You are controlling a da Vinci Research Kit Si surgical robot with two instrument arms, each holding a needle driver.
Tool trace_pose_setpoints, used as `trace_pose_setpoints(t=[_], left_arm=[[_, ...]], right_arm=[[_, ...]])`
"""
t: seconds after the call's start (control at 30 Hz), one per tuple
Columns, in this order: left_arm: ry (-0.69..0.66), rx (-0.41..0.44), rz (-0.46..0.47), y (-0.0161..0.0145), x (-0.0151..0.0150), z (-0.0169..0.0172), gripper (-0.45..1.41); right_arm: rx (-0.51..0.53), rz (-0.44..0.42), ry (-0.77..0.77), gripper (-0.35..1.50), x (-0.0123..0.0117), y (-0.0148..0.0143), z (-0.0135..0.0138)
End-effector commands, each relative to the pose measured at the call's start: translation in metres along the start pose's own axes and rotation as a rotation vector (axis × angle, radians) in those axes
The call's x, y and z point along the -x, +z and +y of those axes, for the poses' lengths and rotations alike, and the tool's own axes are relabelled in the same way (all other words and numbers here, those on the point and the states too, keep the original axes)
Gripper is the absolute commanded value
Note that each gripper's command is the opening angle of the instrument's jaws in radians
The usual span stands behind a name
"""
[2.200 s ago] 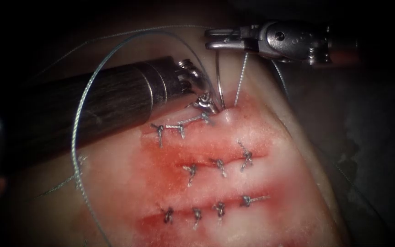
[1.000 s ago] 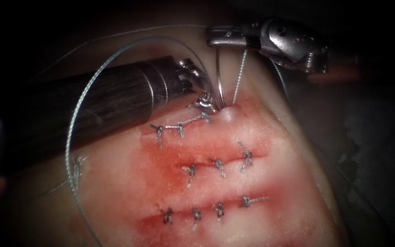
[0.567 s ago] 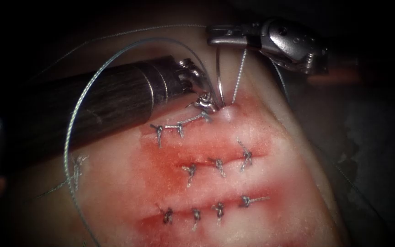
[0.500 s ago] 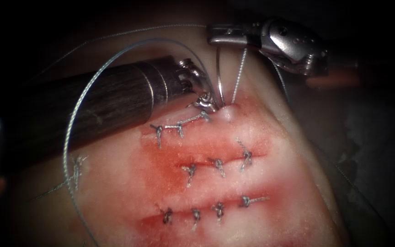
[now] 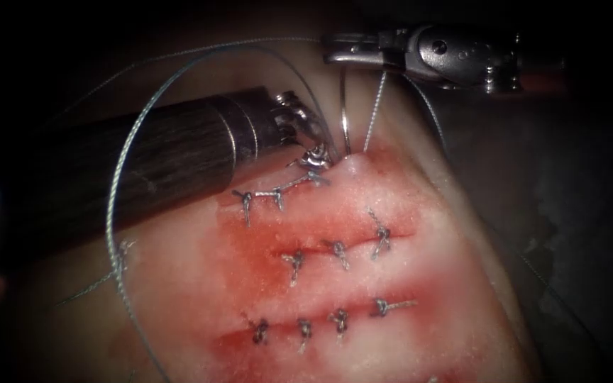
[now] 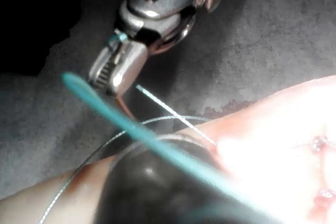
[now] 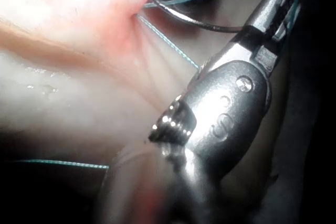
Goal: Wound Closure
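Nearest you, low in the frame, the tissue (image 5: 434, 234) carries a closed row of knots (image 5: 303, 330) and a second row above it, with red fluid (image 5: 250, 248) pooled between them. Nothing there needs touching, so count it as ground to stay off. The work is at the top cut (image 5: 278, 195), at its right end. Your left hand (image 5: 313, 157) rests its tip on the tissue there, just left of where the needle goes down, probably to steady that lip. I cannot tell whether it is clenched or released. The needle (image 5: 344, 106) stands nearly upright. Its lower end drops out of sight into the tissue at the cut's right end, and its upper end is clamped in your right hand (image 5: 352, 57), clenched near that end at the top of the frame. That high grip leaves the whole curve free below it. A short run of thread (image 5: 372, 113) climbs from the tissue just right of the needle to the same hand. For room, there is an open gap between your right hand and the tissue. To the left it is crowded: the left shaft (image 5: 164, 163) fills the middle left, and a wide loop of thread arcs over it and down the frame's left side, easy to snag. On the right the tissue's edge falls away into dark, with a thin strand trailing along it.
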Motion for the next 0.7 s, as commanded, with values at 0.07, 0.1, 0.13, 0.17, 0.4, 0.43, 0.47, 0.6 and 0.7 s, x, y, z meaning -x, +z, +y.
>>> trace_pose_setpoints(t=[0.07, 0.1, 0.13, 0.17, 0.4, 0.43, 0.47, 0.6, 0.7], left_arm=[[0.005, 0.003, -0.004, -0.0006, 0.0012, 0.0005, -0.45], [0.005, 0.003, -0.003, -0.0006, 0.0012, 0.0005, -0.45], [0.005, 0.003, -0.003, -0.0006, 0.0012, 0.0005, -0.45], [0.005, 0.003, -0.003, -0.0006, 0.0012, 0.0005, -0.45], [0.005, 0.005, -0.002, -0.0006, 0.0012, 0.0005, -0.45], [0.005, 0.005, -0.002, -0.0006, 0.0012, 0.0005, -0.45], [0.005, 0.005, -0.002, -0.0006, 0.0012, 0.0005, -0.45], [0.005, 0.005, -0.002, -0.0006, 0.0012, 0.0004, -0.45], [0.005, 0.004, -0.002, -0.0007, 0.0012, 0.0004, -0.45]], right_arm=[[0.0, -0.005, -0.004, -0.35, -0.0003, 0.0008, -0.0007], [0.0, -0.005, -0.004, -0.35, -0.0003, 0.0008, -0.0007], [0.0, -0.005, -0.004, -0.35, -0.0003, 0.0008, -0.0007], [0.0, -0.005, -0.003, -0.35, -0.0003, 0.0008, -0.0007], [0.0, -0.005, -0.003, -0.35, -0.0002, 0.0008, -0.0008], [0.0, -0.005, -0.003, -0.35, -0.0002, 0.0008, -0.0008], [0.0, -0.005, -0.003, -0.35, -0.0002, 0.0008, -0.0008], [0.0, -0.006, -0.002, -0.35, -0.0002, 0.0008, -0.0008], [-0.001, -0.006, -0.002, -0.35, -0.0001, 0.0008, -0.0008]])
